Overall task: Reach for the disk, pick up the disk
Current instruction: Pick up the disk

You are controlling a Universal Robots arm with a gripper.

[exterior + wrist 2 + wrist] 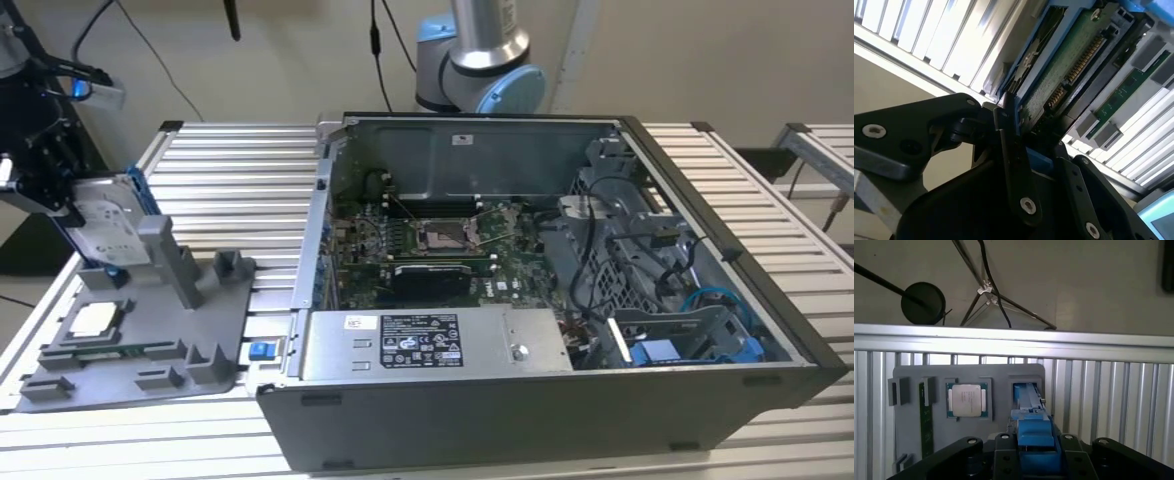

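At the far left of the exterior view, the disk (107,225) stands on edge, leaning slightly, in a slot of the grey holder (200,330) that lies on the slatted metal worktop (227,170), well apart from the open computer case (534,420) in the middle of the frame. The gripper (56,200) sits at the disk's upper end. In the first wrist view the gripper (1036,447) has 1 black jaw on each side of the blue bracket. Both jaws lie flush against the plastic, so they look closed on the disk (1029,395) with no gap to spare. The second wrist view shows the gripper (1039,150) at the same grasp from the underside, with 1 jaw laid along the bracket edge beside the green circuit board of the disk (1064,70). The lower end looks seated in the slot, so the lift seems not yet done. The hold appears to be on the plastic frame alone, near 1 end, and the bracket could flex or slide under load so that the disk pivots or drops. A pull out of line with the slot could jam the disk and drag the holder, disturbing the square chip (966,400) and the memory stick (926,420) resting in it.
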